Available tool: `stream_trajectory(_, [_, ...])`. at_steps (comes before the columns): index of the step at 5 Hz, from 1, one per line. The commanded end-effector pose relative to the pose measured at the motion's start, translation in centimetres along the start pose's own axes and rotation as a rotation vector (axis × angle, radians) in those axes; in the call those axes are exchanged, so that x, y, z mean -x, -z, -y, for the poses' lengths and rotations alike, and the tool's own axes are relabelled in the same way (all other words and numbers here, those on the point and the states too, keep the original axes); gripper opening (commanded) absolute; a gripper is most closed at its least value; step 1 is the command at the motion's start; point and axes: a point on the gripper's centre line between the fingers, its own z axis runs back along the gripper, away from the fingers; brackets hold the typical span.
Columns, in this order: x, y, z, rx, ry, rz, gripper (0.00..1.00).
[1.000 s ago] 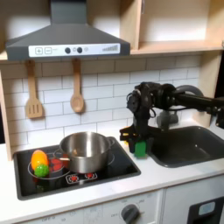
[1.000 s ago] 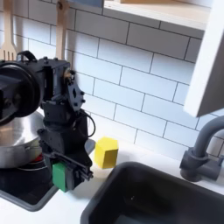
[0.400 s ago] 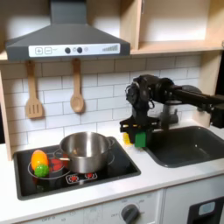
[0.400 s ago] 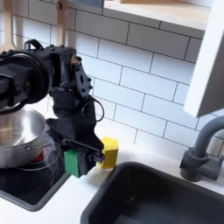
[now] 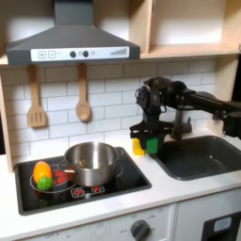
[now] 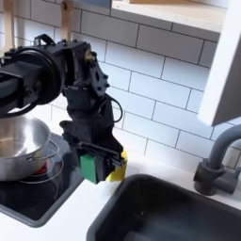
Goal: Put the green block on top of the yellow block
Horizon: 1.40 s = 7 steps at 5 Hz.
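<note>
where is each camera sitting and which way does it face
First exterior view: in front of the toy kitchen, facing the tiled wall; the arm reaches in from the first exterior view's right, gripper holding the green block.
Second exterior view: close by the sink, looking along the counter toward the steel pot; the arm is large in frame.
Both show the gripper, green block, yellow block and pot.

green block (image 6: 88,168), yellow block (image 6: 117,167), black tool (image 6: 98,162), white tiles (image 6: 169,85)

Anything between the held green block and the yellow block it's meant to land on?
Only a gripper finger. The gripper holds the small green cube block right beside the small yellow cube block, with a black gripper finger between them in both exterior views; whether green clears yellow's top can't be told.
</note>
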Motion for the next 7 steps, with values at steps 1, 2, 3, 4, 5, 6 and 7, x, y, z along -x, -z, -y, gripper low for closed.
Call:
stream_trajectory(1, [-1.7,0.5,-0.6,0.0,-0.024,0.018,0.0])
stream_trajectory(2, [-2.3,0.7,-0.7,-0.007,-0.025,0.018,0.0])
stream_trajectory(3, [-2.8,0.8,-0.8,-0.004,-0.039,0.032,0.0])
stream_trajectory(4, [-3.3,0.4,-0.8,-0.004,-0.038,0.048,0.0])
stream_trajectory(5, [-3.5,0.3,-0.7,-0.002,-0.038,0.059,0.0])
stream_trajectory(6, [-3.7,0.4,-0.5,0.001,-0.03,0.061,0.0])
stream_trajectory(7, [-4.2,0.8,0.2,0.004,-0.014,0.059,0.0])
